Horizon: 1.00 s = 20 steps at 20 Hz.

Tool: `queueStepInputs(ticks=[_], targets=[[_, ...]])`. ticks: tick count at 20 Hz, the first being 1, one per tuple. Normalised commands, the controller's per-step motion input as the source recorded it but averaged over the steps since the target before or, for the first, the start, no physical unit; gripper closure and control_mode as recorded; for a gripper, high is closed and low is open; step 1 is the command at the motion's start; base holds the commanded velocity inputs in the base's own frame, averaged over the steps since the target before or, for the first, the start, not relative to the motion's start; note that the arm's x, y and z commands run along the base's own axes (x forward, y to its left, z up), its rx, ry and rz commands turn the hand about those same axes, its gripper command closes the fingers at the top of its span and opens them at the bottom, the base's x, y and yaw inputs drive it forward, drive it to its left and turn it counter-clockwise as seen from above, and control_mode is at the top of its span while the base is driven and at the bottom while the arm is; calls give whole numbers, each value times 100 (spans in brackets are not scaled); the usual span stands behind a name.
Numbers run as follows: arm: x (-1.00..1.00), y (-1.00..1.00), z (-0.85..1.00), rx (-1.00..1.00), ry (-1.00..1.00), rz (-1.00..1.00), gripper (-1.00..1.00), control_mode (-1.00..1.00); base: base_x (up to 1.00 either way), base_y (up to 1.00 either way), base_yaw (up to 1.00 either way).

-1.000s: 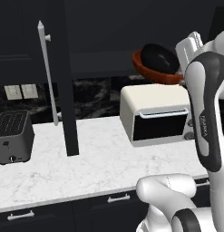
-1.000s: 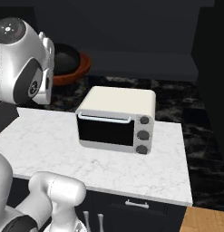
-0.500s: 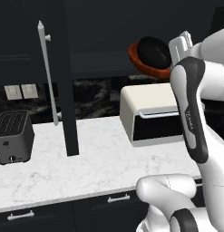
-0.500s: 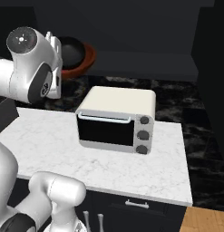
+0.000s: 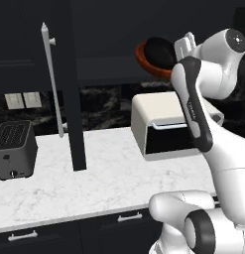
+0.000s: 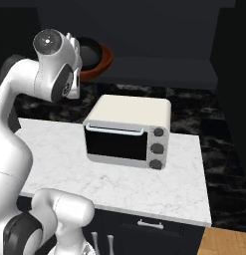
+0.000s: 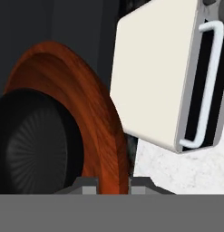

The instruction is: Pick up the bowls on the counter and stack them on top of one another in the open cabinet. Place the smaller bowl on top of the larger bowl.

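The wide reddish-brown bowl (image 5: 143, 60) hangs tilted in the air above the toaster oven, at the mouth of the open black cabinet (image 5: 108, 71). The small black bowl (image 5: 160, 51) sits nested inside it. My gripper (image 5: 179, 53) is shut on the brown bowl's rim from the right. In the hand view the brown bowl (image 7: 93, 113) passes between my gripper (image 7: 114, 184) tips, with the black bowl (image 7: 36, 149) to the left. From the right base view the brown bowl (image 6: 106, 62) and black bowl (image 6: 89, 50) are beside my gripper (image 6: 82, 60), ahead of the cabinet shelf (image 6: 159, 69).
A cream toaster oven (image 5: 168, 124) stands on the white marble counter (image 5: 94, 183) right below the bowls. The cabinet door (image 5: 74, 99) stands open edge-on, its pale bar handle (image 5: 50, 74) facing left. A black toaster (image 5: 14, 149) sits at the counter's left end.
My gripper has carried the brown bowl, with the black one in it, upward and to the left, closer to the cabinet opening. The arm has swung with it.
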Motion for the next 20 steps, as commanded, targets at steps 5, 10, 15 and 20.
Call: queueStepInputs(ticks=[5,10,15,20], targets=[[69,-3,-4,-1,0,0,100,-100,0,0,0],[68,-3,-9,-1,0,-1,100,-100,0,0,0],[45,-1,-27,-4,0,0,100,-100,0,0,0],[48,-4,-10,-1,0,0,100,-100,0,0,0]])
